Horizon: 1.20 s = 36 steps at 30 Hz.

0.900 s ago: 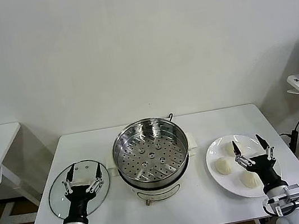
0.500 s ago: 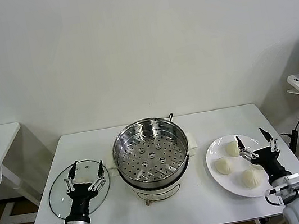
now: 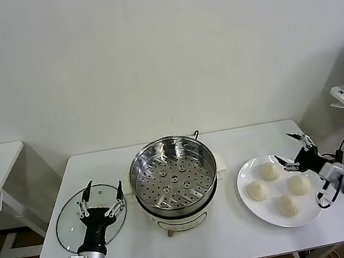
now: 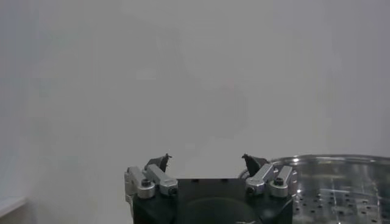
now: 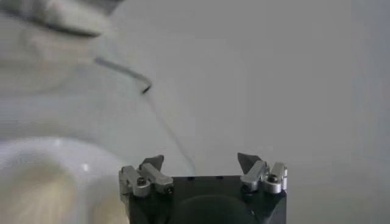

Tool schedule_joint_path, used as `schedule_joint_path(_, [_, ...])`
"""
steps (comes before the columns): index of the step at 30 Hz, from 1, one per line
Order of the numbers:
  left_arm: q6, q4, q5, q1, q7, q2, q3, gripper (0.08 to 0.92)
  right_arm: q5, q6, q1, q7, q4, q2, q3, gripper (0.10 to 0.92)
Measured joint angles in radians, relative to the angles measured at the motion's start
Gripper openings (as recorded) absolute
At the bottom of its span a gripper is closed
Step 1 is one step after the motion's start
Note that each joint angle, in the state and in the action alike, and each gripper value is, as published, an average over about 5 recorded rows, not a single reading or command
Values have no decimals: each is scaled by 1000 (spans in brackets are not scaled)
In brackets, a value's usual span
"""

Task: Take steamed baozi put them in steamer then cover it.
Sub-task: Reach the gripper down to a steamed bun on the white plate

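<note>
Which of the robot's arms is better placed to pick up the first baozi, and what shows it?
Right. The right gripper hangs open at the plate with four baozi. The left gripper is open over the glass lid, beyond the steamer.

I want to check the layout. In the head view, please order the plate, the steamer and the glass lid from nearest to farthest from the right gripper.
From the right gripper:
1. Plate, beside it.
2. Steamer, table centre.
3. Glass lid, far left.
</note>
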Motion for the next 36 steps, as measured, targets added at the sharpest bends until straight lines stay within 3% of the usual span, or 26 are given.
schedule_joint_path(8, [2,0,15,-3,-9,-9,19,823,-22,-2,395,-288,-161,-52,-384,823])
schedule_joint_path(15, [4,3,20,-2,-12,-16,17,823,-49,-2,634,-435,-292,-14,-646,823])
schedule_joint_path(36, [-2,4,34,9,-14,-25,8,823,-187,4,765,-497,-520,146,-794,823])
